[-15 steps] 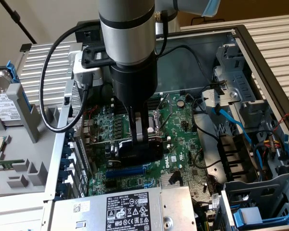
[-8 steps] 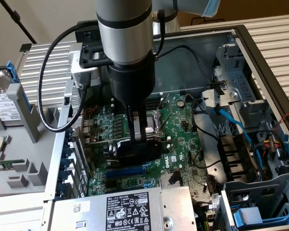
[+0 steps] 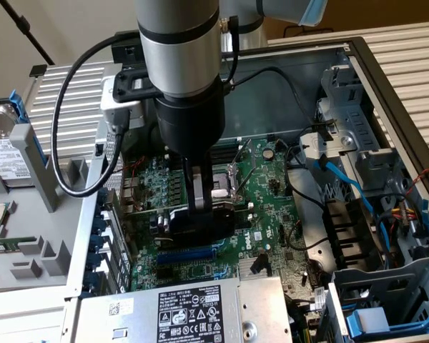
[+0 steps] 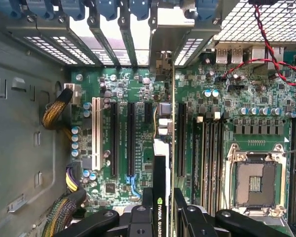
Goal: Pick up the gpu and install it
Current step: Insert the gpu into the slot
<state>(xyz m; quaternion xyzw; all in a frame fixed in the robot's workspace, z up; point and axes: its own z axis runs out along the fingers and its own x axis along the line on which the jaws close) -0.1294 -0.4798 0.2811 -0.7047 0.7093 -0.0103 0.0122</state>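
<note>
The gpu (image 3: 173, 220) stands on edge low over the large green motherboard (image 3: 272, 214) inside the open computer case, black shroud facing the front of the case. My gripper (image 3: 200, 207) is shut on it from above. In the wrist view the gpu (image 4: 162, 168) appears edge-on, a thin card with an NVIDIA label, held between my two black fingers (image 4: 148, 205). My gripper (image 4: 164, 210) lines it up among the black expansion slots (image 4: 130, 138), and its silver end bracket (image 4: 167, 29) reaches the rear slot openings. Whether its edge sits in a slot I cannot tell.
The bare CPU socket (image 4: 256, 182) and the memory sticks (image 4: 212, 148) lie just beside the card. A grey power supply (image 3: 189, 311) borders the board in front. Blue cables (image 3: 343, 179) and a drive cage (image 3: 386, 300) fill the exterior view's right. Red and black wires (image 4: 266, 44) cross near the rear ports.
</note>
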